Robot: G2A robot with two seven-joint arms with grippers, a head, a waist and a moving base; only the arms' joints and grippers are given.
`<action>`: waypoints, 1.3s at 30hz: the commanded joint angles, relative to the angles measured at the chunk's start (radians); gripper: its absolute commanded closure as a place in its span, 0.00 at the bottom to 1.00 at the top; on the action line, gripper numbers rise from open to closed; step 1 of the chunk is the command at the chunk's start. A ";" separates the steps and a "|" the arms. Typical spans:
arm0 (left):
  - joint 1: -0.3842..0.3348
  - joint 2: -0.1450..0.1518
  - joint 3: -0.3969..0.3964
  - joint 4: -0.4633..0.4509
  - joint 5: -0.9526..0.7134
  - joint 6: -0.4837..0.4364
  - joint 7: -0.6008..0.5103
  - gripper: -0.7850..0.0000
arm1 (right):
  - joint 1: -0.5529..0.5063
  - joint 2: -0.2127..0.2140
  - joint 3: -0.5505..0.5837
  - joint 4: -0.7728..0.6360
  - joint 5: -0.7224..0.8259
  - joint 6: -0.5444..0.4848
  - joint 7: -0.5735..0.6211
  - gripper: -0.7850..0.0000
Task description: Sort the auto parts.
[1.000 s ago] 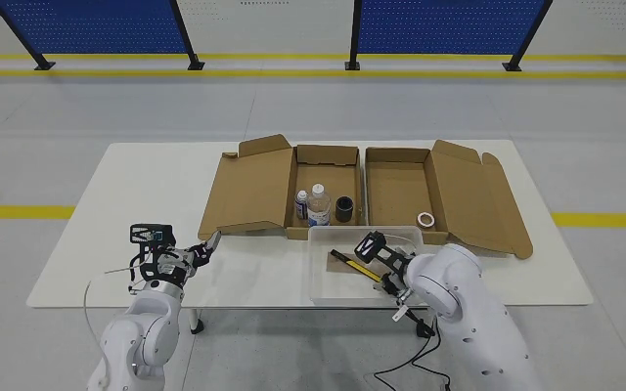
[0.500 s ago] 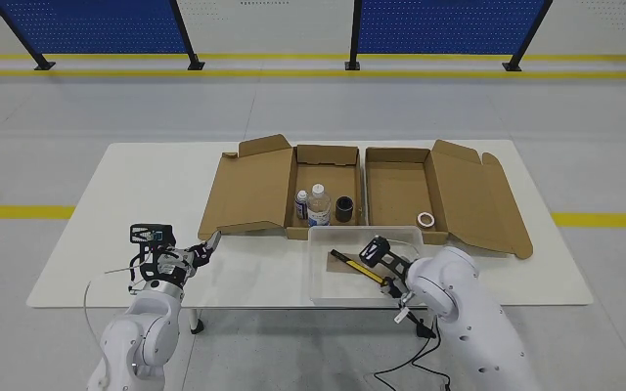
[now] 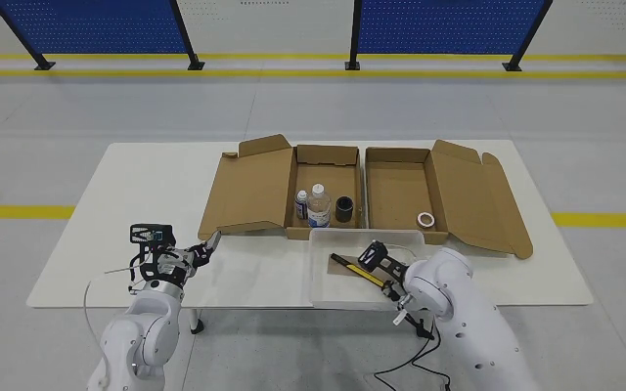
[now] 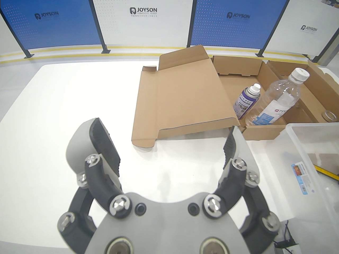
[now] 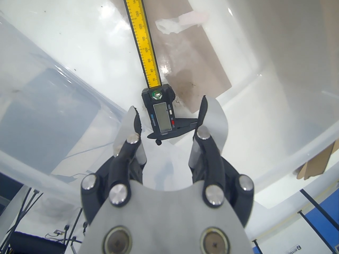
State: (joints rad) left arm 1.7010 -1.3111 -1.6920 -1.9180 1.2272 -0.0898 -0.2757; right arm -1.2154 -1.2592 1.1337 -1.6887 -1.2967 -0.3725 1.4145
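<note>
Caliper (image 5: 160, 114) in bin (image 3: 316, 266) (clear-walled), brown sheet (image 5: 201, 54) beneath

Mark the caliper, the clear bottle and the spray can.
caliper (image 5: 146, 54), right wrist view, on its yellow beam.
clear bottle (image 4: 276, 100), left wrist view, mid-body just above the label.
spray can (image 4: 245, 101), left wrist view, on its purple label.

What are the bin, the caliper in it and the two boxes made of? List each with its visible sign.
Bin: translucent glossy plastic; the surroundings show through its walls. Caliper: black body, likely plastic, with yellow printed scale; beam material unclear. Boxes: matte brown cardboard, creased at folded flaps.
</note>
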 commanded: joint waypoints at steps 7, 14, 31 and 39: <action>0.000 0.000 0.000 0.000 0.000 0.000 0.000 0.00 | 0.009 0.003 -0.016 0.031 0.024 -0.011 0.000 0.49; 0.000 0.000 0.000 0.000 0.000 0.000 0.000 0.00 | 0.016 0.004 -0.034 0.058 0.038 -0.008 -0.007 0.51; 0.000 0.000 0.000 0.000 0.000 0.000 0.000 0.00 | 0.026 0.010 -0.061 0.103 0.053 0.004 -0.034 0.59; 0.000 0.000 0.000 0.000 0.000 0.000 0.000 0.00 | 0.023 0.014 -0.065 0.108 0.054 0.013 -0.045 1.00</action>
State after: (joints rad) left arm 1.7010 -1.3111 -1.6920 -1.9180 1.2272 -0.0898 -0.2757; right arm -1.1918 -1.2454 1.0687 -1.5807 -1.2414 -0.3603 1.3713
